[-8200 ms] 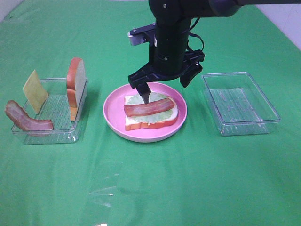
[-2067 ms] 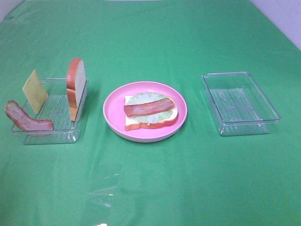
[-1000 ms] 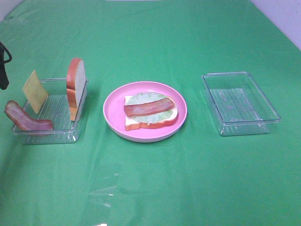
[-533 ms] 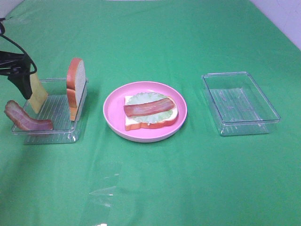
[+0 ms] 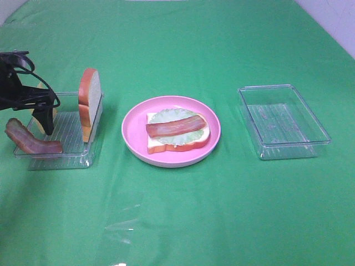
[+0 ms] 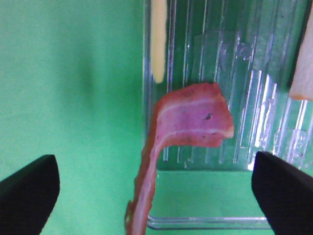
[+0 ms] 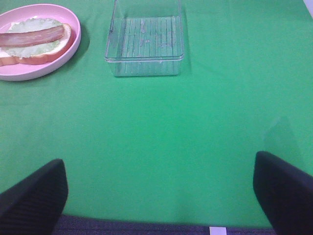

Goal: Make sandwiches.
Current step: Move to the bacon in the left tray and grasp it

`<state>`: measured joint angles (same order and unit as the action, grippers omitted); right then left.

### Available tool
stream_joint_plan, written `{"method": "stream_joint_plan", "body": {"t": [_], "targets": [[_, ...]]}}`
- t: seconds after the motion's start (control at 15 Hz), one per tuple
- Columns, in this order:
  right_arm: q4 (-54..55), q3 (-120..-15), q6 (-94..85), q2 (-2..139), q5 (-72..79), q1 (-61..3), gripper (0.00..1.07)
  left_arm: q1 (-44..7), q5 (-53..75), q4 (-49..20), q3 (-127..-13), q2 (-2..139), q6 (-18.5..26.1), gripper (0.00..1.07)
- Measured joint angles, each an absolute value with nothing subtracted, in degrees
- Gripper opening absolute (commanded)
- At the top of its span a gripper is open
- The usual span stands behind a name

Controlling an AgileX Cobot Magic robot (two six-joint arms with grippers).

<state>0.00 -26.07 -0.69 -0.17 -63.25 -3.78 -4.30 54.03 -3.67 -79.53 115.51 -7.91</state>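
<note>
The partly built sandwich [image 5: 177, 132] lies on the pink plate [image 5: 133, 138]: a bread slice, lettuce and one bacon strip on top; it also shows in the right wrist view [image 7: 34, 39]. A second bacon strip [image 5: 30, 141] [image 6: 190, 120] lies in the left clear tray [image 5: 66, 158], with a bread slice [image 5: 89, 102] standing upright and a yellow cheese square [image 6: 158, 39] leaning there. My left gripper [image 5: 37, 117] [image 6: 156, 196] hovers open above the bacon and hides most of the cheese in the exterior view. My right gripper [image 7: 156, 205] is open over bare cloth, holding nothing.
An empty clear tray [image 5: 284, 151] [image 7: 145, 59] sits right of the plate. Green cloth covers the whole table. The right arm is out of the exterior view.
The left arm has come in from the left edge and moved right and down over the left tray, now in front of the cheese. Nothing else moved.
</note>
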Motion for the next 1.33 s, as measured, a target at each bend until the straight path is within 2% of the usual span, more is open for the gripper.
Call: {"method": "stream_joint_plan", "body": {"t": [0.2,0.33,0.47,0.53,0.6,0.93,1.0,1.07,1.33], "targets": [[0.0,-26.1,-0.7,-0.2,-63.3,-3.8,0.98,-4.3,53.5,-3.6,-79.5,116.4,-7.9,0.98],[0.0,-26.1,-0.7,-0.2,-63.3,-3.8,0.98,-4.3,53.6,-3.6,-79.5,116.4,-7.9,0.88],[0.0,-26.1,-0.7,-0.2,-63.3,-3.8,0.98,-4.3,53.8,-3.6,-79.5,116.4,-7.9,0.73],[0.0,-26.1,-0.7,-0.2,-63.3,-3.8,0.98,-4.3,53.8,-3.6,-79.5,116.4,-7.9,0.46],[0.0,-26.1,-0.7,-0.2,-63.3,-3.8,0.98,-4.3,53.8,-3.6,-79.5,116.4,-7.9,0.36],[0.0,-26.1,-0.7,-0.2,-63.3,-3.8,0.98,-4.3,53.8,-3.6,-79.5,116.4,-7.9,0.13],[0.0,-26.1,-0.7,-0.2,-63.3,-3.8,0.98,-4.3,53.8,-3.6,-79.5,116.4,-7.9,0.03],[0.0,-26.1,-0.7,-0.2,-63.3,-3.8,0.98,-4.3,53.9,-3.4,-79.5,116.4,-7.9,0.00],[0.0,-26.1,-0.7,-0.2,-63.3,-3.8,0.98,-4.3,54.1,-3.4,-79.6,116.4,-7.9,0.00]]}}
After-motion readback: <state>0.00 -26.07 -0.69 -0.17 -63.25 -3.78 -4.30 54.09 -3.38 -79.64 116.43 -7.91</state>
